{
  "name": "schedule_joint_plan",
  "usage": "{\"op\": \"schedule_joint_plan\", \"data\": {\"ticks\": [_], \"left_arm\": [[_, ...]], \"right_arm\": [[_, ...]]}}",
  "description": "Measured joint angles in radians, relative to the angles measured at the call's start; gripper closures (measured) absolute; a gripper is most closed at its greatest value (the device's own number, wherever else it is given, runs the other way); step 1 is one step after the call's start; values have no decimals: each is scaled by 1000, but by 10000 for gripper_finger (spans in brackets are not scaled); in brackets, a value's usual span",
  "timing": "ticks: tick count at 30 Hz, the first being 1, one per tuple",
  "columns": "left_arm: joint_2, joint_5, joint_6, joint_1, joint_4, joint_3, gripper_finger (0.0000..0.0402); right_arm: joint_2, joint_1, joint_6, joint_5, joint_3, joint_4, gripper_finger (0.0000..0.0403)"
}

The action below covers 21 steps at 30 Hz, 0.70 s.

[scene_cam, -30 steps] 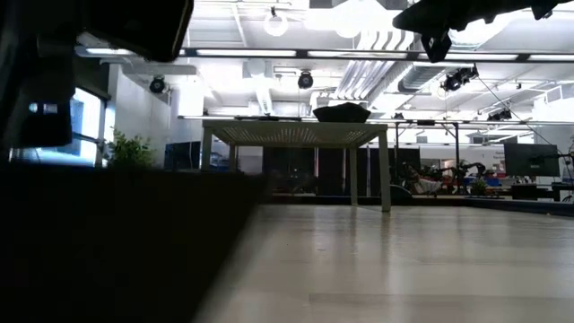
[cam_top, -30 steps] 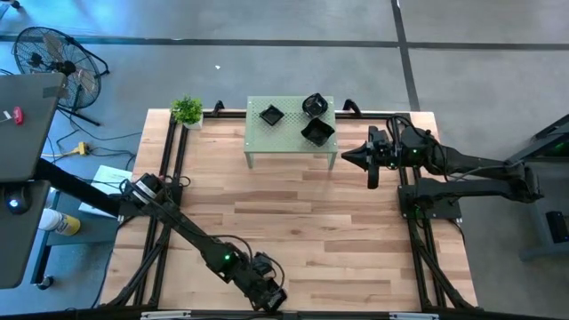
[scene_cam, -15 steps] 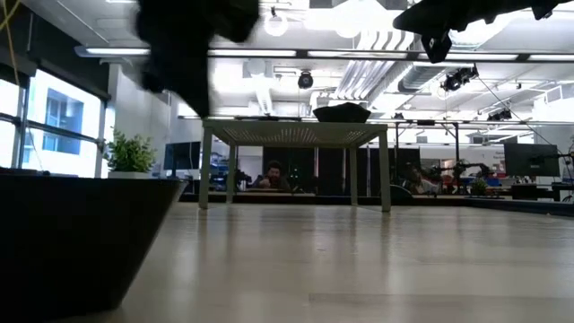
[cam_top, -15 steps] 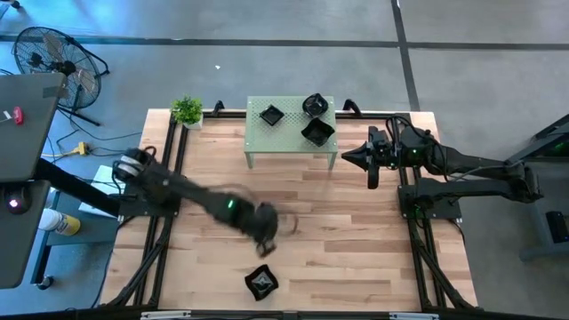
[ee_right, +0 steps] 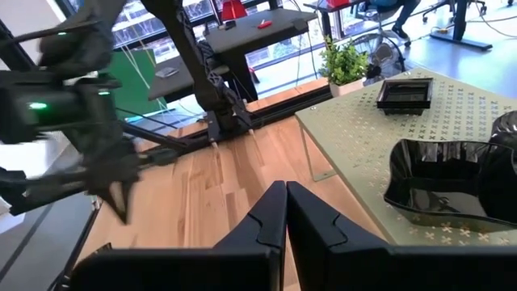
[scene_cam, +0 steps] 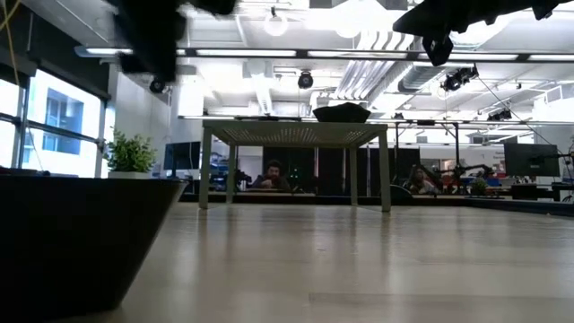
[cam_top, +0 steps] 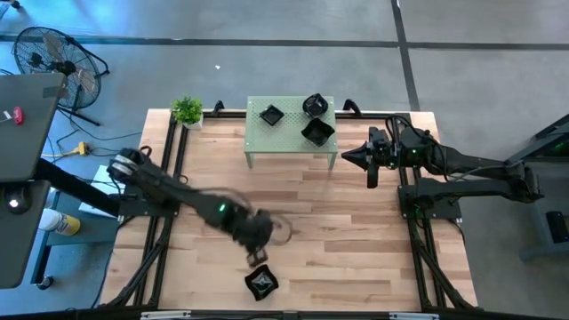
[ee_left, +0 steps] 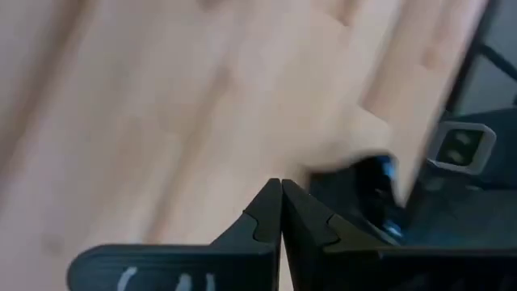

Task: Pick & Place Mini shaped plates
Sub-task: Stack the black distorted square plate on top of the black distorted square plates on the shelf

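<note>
1. Looks like a robotics lab in a big open office hall: concrete floor [cam_top: 267,62], exposed ceiling ducts [scene_cam: 359,76].
2. Floor fan [cam_top: 53,55], rows of desks, monitors [scene_cam: 529,160], seated people [scene_cam: 272,174] behind.

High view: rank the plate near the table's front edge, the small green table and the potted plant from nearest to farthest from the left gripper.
1. The plate on the wood lies just in front of the left gripper.
2. The small green table stands at the back, middle.
3. The potted plant sits at the back left corner, somewhat farther.
</note>
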Motion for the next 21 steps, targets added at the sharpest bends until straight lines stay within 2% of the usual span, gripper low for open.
{"op": "schedule_joint_plan", "data": {"ticks": [4, 8, 13, 18, 21], "left_arm": [[8, -81, -131, -138, 45, 0, 401], [42, -155, -216, -220, 76, 0, 391], [115, -120, -316, -245, 85, 0, 343], [170, -94, -320, -241, 136, 0, 283], [206, -82, -325, -242, 139, 1, 271]], "right_arm": [[0, 0, -22, 0, 0, 0, 396], [0, 0, -32, 0, 0, 0, 396], [0, 0, -32, -2, 0, 0, 396], [0, 0, -32, -7, 0, 0, 396], [0, 0, -32, -10, 0, -1, 396]]}}
